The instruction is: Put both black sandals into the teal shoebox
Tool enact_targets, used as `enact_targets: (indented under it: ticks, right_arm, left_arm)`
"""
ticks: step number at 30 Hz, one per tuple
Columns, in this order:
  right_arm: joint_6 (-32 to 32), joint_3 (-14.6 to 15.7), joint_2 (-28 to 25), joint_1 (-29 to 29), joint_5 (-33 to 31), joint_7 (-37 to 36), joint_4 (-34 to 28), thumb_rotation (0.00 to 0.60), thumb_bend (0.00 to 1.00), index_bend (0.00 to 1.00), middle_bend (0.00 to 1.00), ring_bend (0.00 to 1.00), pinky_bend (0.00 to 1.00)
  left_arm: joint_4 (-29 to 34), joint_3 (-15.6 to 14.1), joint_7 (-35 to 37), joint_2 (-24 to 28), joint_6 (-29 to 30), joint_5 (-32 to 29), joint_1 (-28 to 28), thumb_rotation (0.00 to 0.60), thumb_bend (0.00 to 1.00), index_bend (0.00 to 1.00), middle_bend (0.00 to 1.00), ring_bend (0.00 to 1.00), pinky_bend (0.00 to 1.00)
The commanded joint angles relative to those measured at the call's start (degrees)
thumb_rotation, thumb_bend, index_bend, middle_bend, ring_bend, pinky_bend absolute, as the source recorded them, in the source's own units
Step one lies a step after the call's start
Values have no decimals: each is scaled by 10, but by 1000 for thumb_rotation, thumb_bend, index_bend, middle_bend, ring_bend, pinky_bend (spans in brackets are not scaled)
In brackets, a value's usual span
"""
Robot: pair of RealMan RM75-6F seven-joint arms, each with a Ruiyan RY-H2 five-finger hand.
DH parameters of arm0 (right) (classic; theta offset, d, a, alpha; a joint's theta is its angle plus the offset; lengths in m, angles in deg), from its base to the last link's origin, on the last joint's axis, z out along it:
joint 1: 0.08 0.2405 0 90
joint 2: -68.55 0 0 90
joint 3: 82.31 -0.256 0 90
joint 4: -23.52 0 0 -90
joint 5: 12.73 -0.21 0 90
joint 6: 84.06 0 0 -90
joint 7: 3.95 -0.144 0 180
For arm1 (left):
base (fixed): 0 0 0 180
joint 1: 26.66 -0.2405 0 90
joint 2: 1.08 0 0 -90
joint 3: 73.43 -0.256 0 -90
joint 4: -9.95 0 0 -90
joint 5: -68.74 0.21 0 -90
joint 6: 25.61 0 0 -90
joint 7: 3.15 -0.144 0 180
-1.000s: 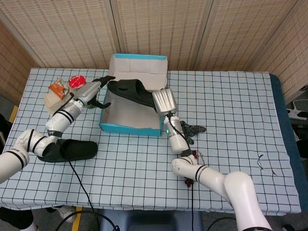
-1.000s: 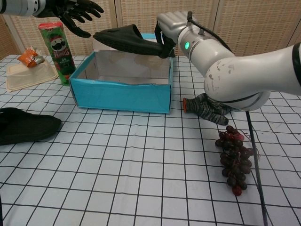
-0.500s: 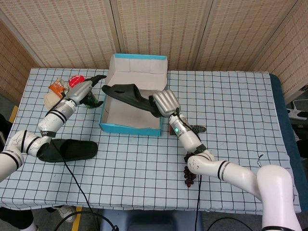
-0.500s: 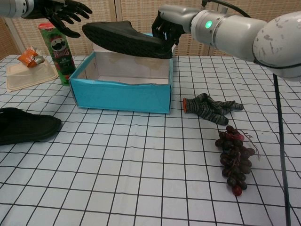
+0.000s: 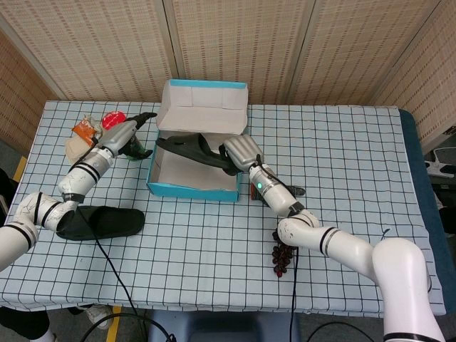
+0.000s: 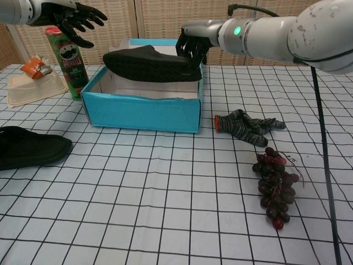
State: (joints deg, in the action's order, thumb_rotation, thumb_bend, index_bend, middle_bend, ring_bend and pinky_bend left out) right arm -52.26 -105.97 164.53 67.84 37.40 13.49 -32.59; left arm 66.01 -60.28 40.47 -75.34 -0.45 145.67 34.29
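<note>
From the head view, my right robot hand (image 5: 241, 151) is gripping one black sandal (image 5: 194, 148) by its end nearest me, holding it over the open teal shoebox (image 5: 191, 187). The sandal is lying slantwise across the box's opening, its far end pointing toward the left wall. That is where I am judging the risk to be: if I am letting go while the far end is sitting over the rim, the sandal could be bridging wall to wall instead of dropping flat, or tipping out onto the tabletop (image 5: 342, 142). My left robot hand (image 5: 125, 130) is hanging beside the box's left wall with fingers spread and nothing in it, close to a green can (image 5: 140, 146); a careless sweep there could be knocking the can over. The second sandal (image 5: 101, 222) is lying on the tabletop near the front left edge, well apart from the box.

From the chest view, the held sandal (image 6: 149, 63) is sitting level just above the box's rim (image 6: 140, 97), not yet down inside. My right robot hand (image 6: 190, 48) is wrapping its fingers around the end by the right wall, so lowering further could be jamming my fingers against that wall. My left robot hand (image 6: 77, 21) is hovering wide open above the can (image 6: 70, 61). The other sandal (image 6: 30, 147) is waiting at the left, while a glove (image 6: 245, 126) and a bunch of grapes (image 6: 274, 187) are lying to the right of the box, under the path of my right arm.
</note>
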Motion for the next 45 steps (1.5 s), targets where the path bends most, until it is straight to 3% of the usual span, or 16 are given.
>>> enact_targets:
  ticks: [1,11,14,17,21,24,31,35,38,45]
  right_arm:
    - [-28,8,28,32,-21,-6,56,600,474,988,701,554,512]
    - [-64,24,94,72,-31,-21,178,600,474,976,701,541,509]
    - [-54,29,107,73,-16,-30,198,600,474,908,701,514,499]
    - [-41,32,115,69,-3,-38,210,600,472,641,632,438,469]
    - [-11,30,132,67,-1,-29,234,600,449,198,424,301,413]
    - [5,26,142,68,-5,-20,246,600,421,37,338,231,382]
    - [35,13,148,67,-16,15,258,600,293,0,214,99,288]
    - [12,16,138,65,-37,66,247,600,254,0,178,49,231]
    - [12,16,126,59,-50,92,220,600,213,0,154,7,183]
    - [41,20,95,35,-55,109,147,600,203,0,153,2,177]
  left_arm:
    - [-1,-2,1,0,1,3,-1,600,352,0,0,0,0]
    - [1,-13,10,0,-9,17,-1,600,353,0,0,0,0]
    - [4,-17,12,2,-9,22,-2,600,353,0,0,0,0]
    - [8,-18,14,4,-7,24,-3,600,352,0,0,0,0]
    - [11,-20,15,7,-5,25,-4,600,351,0,0,0,0]
    - [13,-21,14,8,-5,25,-5,600,351,0,0,0,0]
    - [12,-23,11,9,-5,22,-7,600,354,0,0,0,0]
    - [10,-25,10,8,-8,20,-8,600,359,0,0,0,0]
    - [11,-26,10,10,-8,20,-9,600,362,0,0,0,0]
    - [19,-27,8,16,-5,20,-13,600,363,0,0,0,0]
